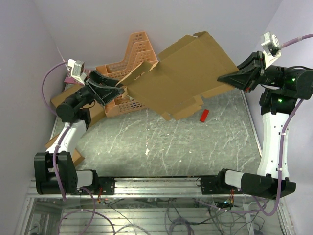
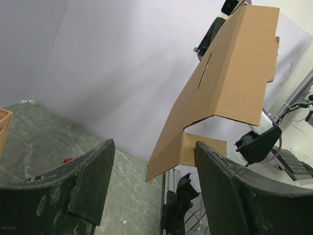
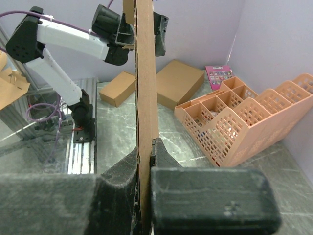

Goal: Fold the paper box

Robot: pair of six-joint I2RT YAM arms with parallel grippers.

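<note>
At the bottom of the overhead frame, an aluminium rail (image 1: 161, 183) fronts a scratched grey-green tabletop (image 1: 171, 142). Mid-frame, the right gripper (image 1: 226, 78) pinches the creased, notched brown paper box (image 1: 186, 73) aloft by its right edge. The left gripper (image 1: 119, 93) gapes wide, holding nothing. Behind, a perforated orange organizer (image 1: 139, 46) meets matte lilac walls (image 1: 146, 14).

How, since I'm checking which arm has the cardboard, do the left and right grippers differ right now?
The left gripper stands wide open, holding nothing; the right gripper is shut on an edge of the paper box, holding it tilted above the table. The left gripper sits by the orange basket at the paper box's left end; the right gripper is at its right end. Both are black and point toward the paper box.
</note>
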